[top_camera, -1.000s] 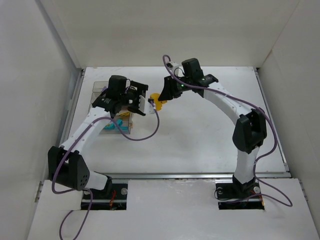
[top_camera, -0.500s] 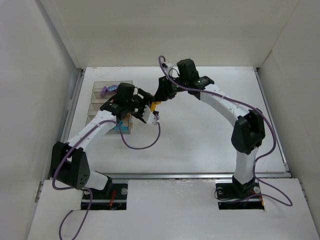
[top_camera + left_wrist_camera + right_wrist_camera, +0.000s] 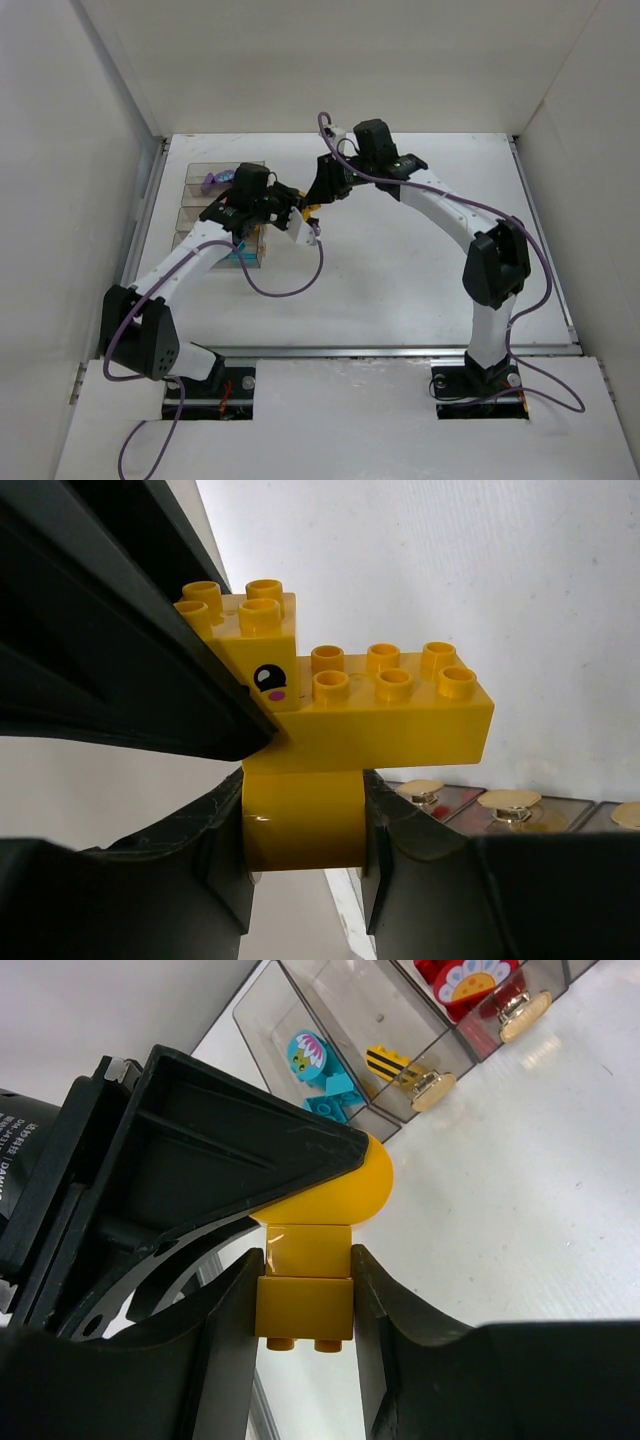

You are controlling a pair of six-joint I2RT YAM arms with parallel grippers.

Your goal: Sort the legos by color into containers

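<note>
Where the two arms meet over the white bench, both sets of jaws clamp one yellow lego: the left gripper squeezes its rounded base, the right gripper its blocky end. Just to the left stands the row of clear containers, holding a cyan lego, a yellow striped piece, a red lego, and, in the farthest container, a purple lego.
</note>
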